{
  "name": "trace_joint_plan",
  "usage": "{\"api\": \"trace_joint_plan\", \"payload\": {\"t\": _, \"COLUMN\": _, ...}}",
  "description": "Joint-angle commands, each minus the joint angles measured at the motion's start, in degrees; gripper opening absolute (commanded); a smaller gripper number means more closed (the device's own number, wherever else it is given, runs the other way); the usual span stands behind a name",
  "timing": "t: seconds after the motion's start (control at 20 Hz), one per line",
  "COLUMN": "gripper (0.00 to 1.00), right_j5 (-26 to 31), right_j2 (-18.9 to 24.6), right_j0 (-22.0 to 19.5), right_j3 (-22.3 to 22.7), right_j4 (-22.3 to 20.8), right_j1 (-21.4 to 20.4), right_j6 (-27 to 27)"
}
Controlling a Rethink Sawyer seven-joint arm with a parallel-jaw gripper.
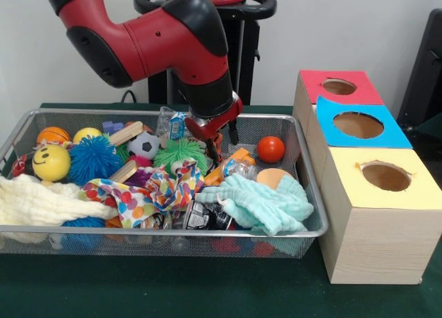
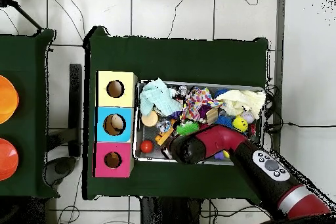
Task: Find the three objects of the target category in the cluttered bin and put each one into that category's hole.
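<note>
The red and black arm [image 1: 159,41] came down from the upper left and bent at its elbow, with its wrist pointed down into the middle of the wire bin [image 1: 41,231]. The gripper [image 1: 215,146] sat low among the clutter, just beside a green spiky ball [image 1: 178,152] and an orange block [image 1: 235,159]; its fingers were apart, not closed on anything.

From left to right the front view showed a cream cloth [image 1: 41,200], a yellow smiley ball [image 1: 51,163], a blue spiky ball [image 1: 94,159], a small soccer ball [image 1: 143,145], a dotted colourful cloth [image 1: 148,190], a mint cloth [image 1: 259,204] and a red ball [image 1: 271,149] near the bin's right end. Beside the bin stood three wooden boxes, each with a round hole in its top: a red box [image 1: 342,88] farthest back, a blue box [image 1: 359,126] in the middle, and a yellow box [image 1: 387,178] nearest.

The overhead view showed the arm [image 2: 220,144] covering much of one long side of the bin [image 2: 139,87], hiding the gripper. Only that view showed something pale lying inside the blue box's [image 2: 102,124] hole.
</note>
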Motion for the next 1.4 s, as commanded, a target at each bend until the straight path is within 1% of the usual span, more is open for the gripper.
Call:
{"api": "trace_joint_plan", "payload": {"t": 0.05, "gripper": 1.00, "right_j5": 1.03, "right_j2": 0.03, "right_j0": -1.17, "right_j3": -9.75, "right_j4": -4.72, "right_j1": 1.52, "right_j6": -14.36}}
{"api": "trace_joint_plan", "payload": {"t": 0.25, "gripper": 1.00, "right_j5": 0.65, "right_j2": -0.43, "right_j0": -0.66, "right_j3": -10.14, "right_j4": -5.66, "right_j1": 1.44, "right_j6": -13.98}}
{"api": "trace_joint_plan", "payload": {"t": 0.65, "gripper": 1.00, "right_j5": 0.52, "right_j2": -0.37, "right_j0": -0.43, "right_j3": -9.92, "right_j4": -5.61, "right_j1": 1.24, "right_j6": -13.59}}
{"api": "trace_joint_plan", "payload": {"t": 0.85, "gripper": 1.00, "right_j5": 0.29, "right_j2": -0.98, "right_j0": 0.44, "right_j3": -10.06, "right_j4": -6.48, "right_j1": 1.18, "right_j6": -12.90}}
{"api": "trace_joint_plan", "payload": {"t": 1.2, "gripper": 1.00, "right_j5": -0.38, "right_j2": -0.80, "right_j0": 0.33, "right_j3": -8.66, "right_j4": -6.20, "right_j1": 0.72, "right_j6": -12.01}}
{"api": "trace_joint_plan", "payload": {"t": 1.4, "gripper": 1.00, "right_j5": -0.83, "right_j2": -0.40, "right_j0": -0.37, "right_j3": -8.06, "right_j4": -6.09, "right_j1": 0.89, "right_j6": -12.52}}
